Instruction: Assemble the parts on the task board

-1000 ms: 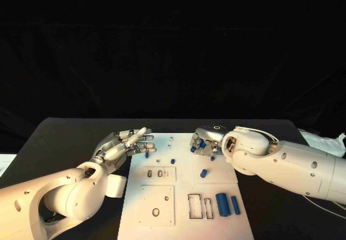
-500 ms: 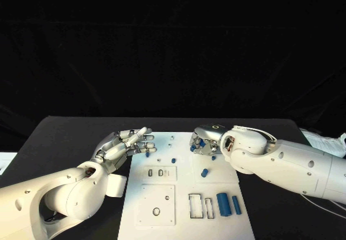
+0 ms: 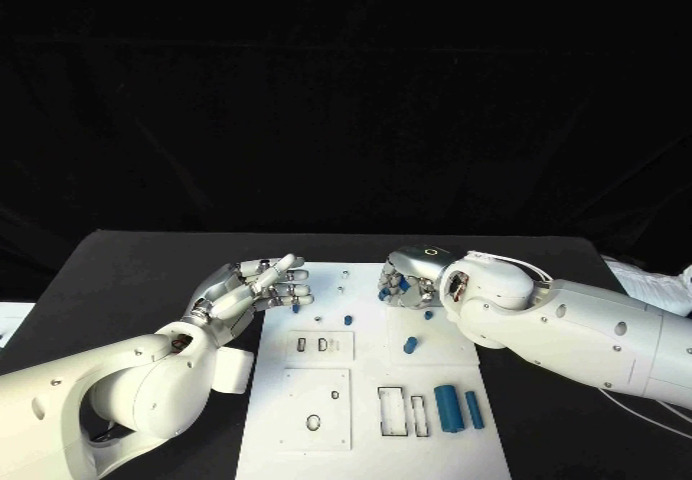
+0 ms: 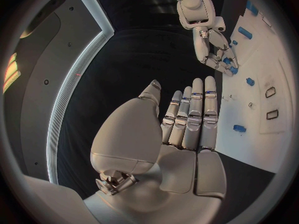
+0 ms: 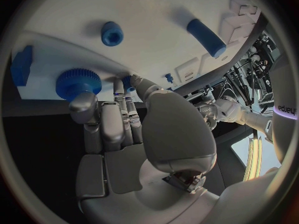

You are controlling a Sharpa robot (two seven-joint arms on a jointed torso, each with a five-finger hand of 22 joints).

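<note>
Up close, right hand (image 5: 118, 134) fingertips touch a small blue part (image 5: 77, 82)

Task board (image 3: 368, 400) — smooth, matt white plastic

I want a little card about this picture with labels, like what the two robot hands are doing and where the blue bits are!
Table: black
Task board: white plate in the middle of the table
Left hand: over the board's left edge, fingers straight and apart, holding nothing
Right hand: at the board's far end, fingers touching a small blue part; whether it grips it cannot be told
Blue cylinders: two lying side by side at the board's near right
Small blue peg: on the board, nearer than the right hand
</note>
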